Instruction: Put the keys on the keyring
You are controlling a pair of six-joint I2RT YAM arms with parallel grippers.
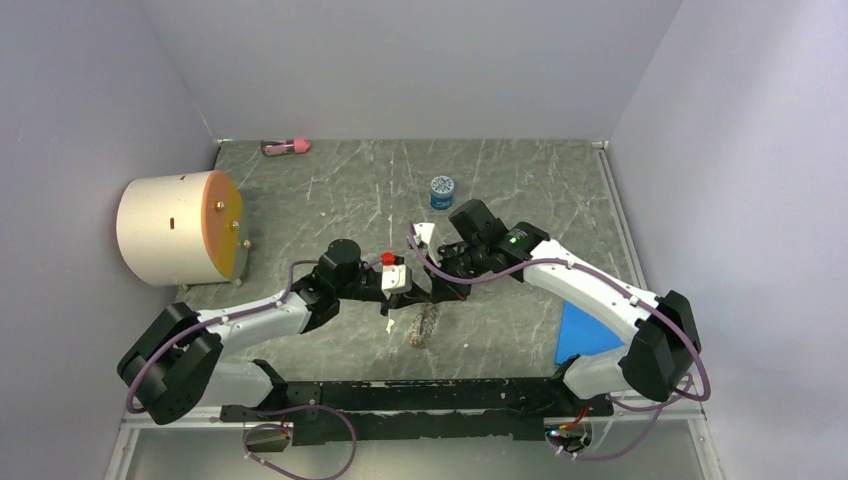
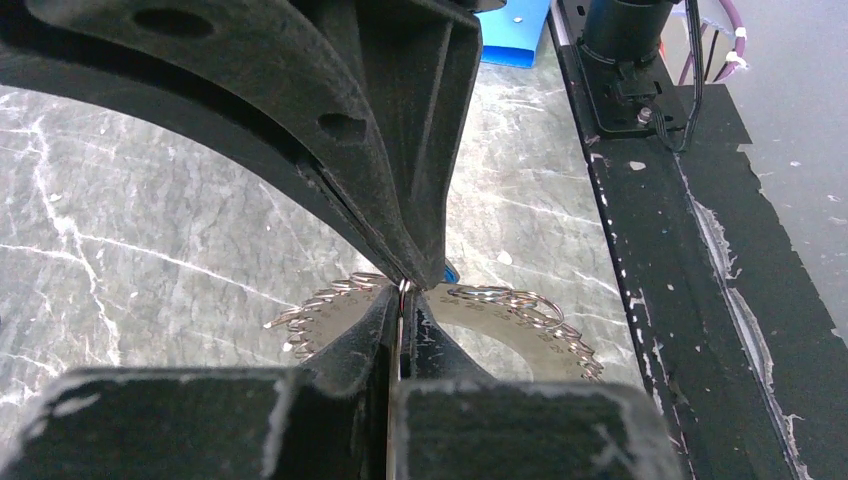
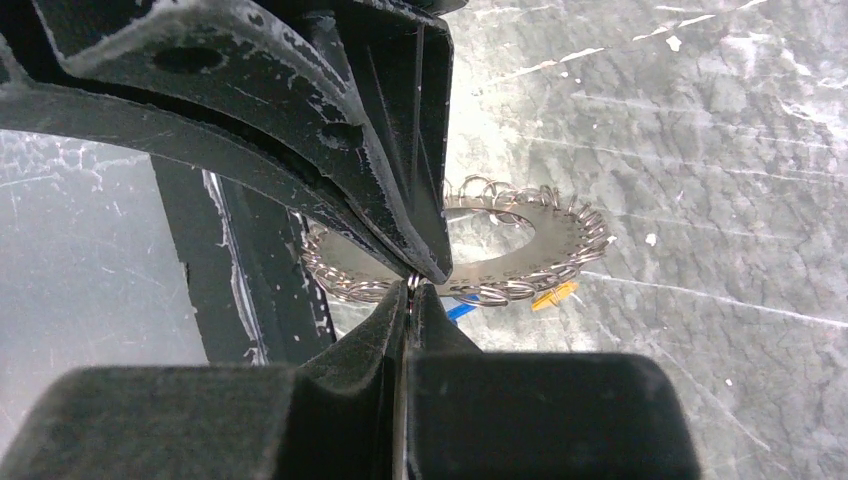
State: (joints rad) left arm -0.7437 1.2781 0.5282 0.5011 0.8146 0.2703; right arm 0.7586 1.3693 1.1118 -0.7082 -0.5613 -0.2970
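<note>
The keyring (image 3: 565, 250) is a flat grey metal loop edged with several small wire coils; it also shows in the left wrist view (image 2: 530, 330) and dimly in the top view (image 1: 423, 326). My left gripper (image 2: 403, 288) is shut on a thin wire coil at its rim. My right gripper (image 3: 411, 283) is shut on a wire coil too, and the two grippers meet tip to tip (image 1: 430, 290). The blue-headed key (image 3: 458, 309) and the yellow-orange key (image 3: 553, 296) peek out under the keyring's edge. A sliver of the blue key (image 2: 450, 272) shows behind my left fingers.
A round blue jar (image 1: 441, 191) stands behind the grippers. A white cylinder with an orange face (image 1: 180, 228) sits at the left. A pink object (image 1: 287, 147) lies at the back wall. A blue sheet (image 1: 585, 333) lies at the right. A black rail (image 1: 420, 395) runs along the front edge.
</note>
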